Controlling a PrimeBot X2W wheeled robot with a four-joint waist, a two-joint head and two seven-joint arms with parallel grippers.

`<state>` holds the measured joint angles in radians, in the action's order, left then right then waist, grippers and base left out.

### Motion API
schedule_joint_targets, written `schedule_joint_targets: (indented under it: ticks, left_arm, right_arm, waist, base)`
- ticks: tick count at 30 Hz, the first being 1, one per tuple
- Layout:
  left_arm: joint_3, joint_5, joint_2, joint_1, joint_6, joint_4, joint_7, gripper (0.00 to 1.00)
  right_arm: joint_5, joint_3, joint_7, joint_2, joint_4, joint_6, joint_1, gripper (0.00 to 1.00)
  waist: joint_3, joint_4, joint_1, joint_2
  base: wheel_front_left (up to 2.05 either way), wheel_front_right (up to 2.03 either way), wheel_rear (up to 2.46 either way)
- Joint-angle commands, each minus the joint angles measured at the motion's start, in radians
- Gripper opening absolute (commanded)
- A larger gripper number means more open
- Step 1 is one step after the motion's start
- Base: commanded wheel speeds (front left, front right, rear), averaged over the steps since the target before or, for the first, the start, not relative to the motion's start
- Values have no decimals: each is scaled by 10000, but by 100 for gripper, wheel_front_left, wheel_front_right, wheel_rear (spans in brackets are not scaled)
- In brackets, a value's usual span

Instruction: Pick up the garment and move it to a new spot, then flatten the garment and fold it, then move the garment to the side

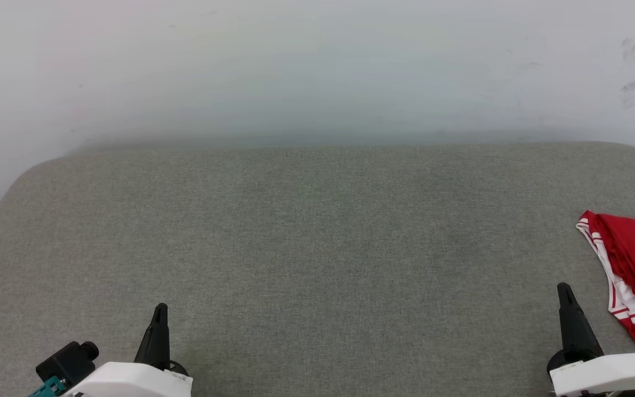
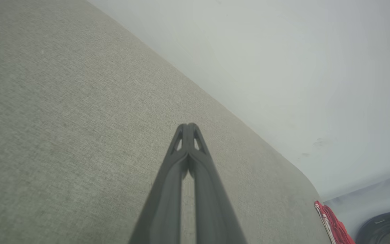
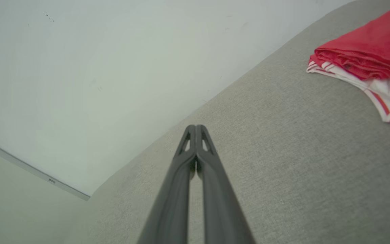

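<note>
1. Grey woven fabric covers the wide, round-cornered cushioned surface point(image 1: 317, 248), which backs onto a plain white wall point(image 1: 317, 66).
2. The garment point(image 1: 634, 259) lies bunched in folds at the surface's right edge. Its red body is on top, with a white, red-striped sleeve showing beneath, and part of it runs past the head view's border.
3. The left gripper point(image 1: 160, 311) sits at the lower left over bare fabric, its jaws pressed together tip to tip and holding nothing.
4. The right gripper point(image 1: 564, 291) sits at the lower right, near the garment but apart from it. Its jaws are likewise closed together and empty.
5. A dark round object point(image 2: 384, 227) shows beyond the surface's corner in the left wrist view.
</note>
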<state>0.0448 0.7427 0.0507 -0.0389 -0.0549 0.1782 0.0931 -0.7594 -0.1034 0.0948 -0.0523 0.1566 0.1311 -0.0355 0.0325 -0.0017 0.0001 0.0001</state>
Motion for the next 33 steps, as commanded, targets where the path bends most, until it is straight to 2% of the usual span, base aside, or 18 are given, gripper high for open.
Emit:
schedule_joint_targets:
  ticks: [1,33]
  left_arm:
    - [65,342,13,265,-85,-81,-68,0]
    - [373,4233,6,878,-421,269,-1014,0]
  right_arm:
    - [-335,-27,-75,7,-78,-1,301,0]
    - [-4160,-72,-1025,17,369,-2,880,0]
  waist:
    - [-5,1,0,-1]
    - [-136,7,-1,-1]
  base:
    - [0,0,0]
    - [0,0,0]
